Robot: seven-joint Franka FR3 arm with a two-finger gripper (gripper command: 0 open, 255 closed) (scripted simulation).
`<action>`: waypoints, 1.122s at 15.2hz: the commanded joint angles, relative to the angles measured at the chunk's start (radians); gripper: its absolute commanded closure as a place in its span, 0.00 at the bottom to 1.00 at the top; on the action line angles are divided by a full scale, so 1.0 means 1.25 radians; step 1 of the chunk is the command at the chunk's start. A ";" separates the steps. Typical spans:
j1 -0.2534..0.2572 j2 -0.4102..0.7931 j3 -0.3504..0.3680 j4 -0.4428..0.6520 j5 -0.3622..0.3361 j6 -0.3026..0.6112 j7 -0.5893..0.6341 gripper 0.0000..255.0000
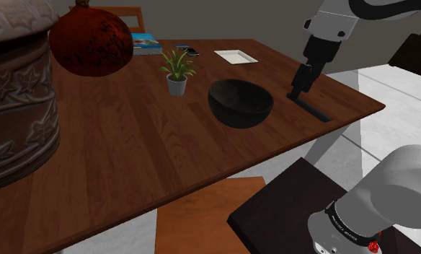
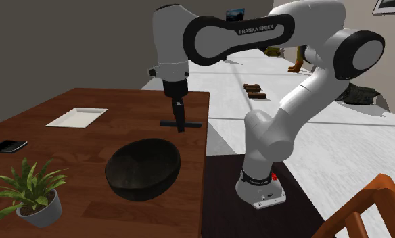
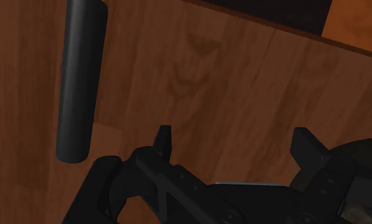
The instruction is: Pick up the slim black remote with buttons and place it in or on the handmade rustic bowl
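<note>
The slim black remote [image 1: 315, 109] [image 2: 189, 124] [image 3: 81, 79] lies flat on the wooden table near its edge by the stand. My gripper [image 1: 296, 92] [image 2: 180, 126] [image 3: 232, 143] hangs low over the table just beside the remote, open, with bare wood between its fingers. In the wrist view the remote sits outside one fingertip [image 3: 162, 136], apart from it. The dark rounded bowl [image 1: 238, 115] [image 2: 138, 186] stands on the table a short way from the remote, toward the shoulder view's left, with nothing in it.
A small potted plant [image 1: 176, 71] [image 2: 32, 193], a white plate [image 1: 236, 56] [image 2: 76, 117] and a dark phone [image 1: 189, 51] [image 2: 8, 145] are on the table. A large red vase [image 1: 91, 37] and a carved brown jar [image 1: 18, 101] stand at the shoulder view's left. A chair seat [image 1: 202, 220] is below the table edge.
</note>
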 commanded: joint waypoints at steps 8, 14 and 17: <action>-0.081 0.116 -0.095 0.035 -0.060 0.001 -0.028 0.00; -0.145 0.225 -0.174 0.082 -0.104 0.000 -0.050 0.00; -0.147 0.221 -0.176 0.047 -0.107 0.031 -0.049 0.00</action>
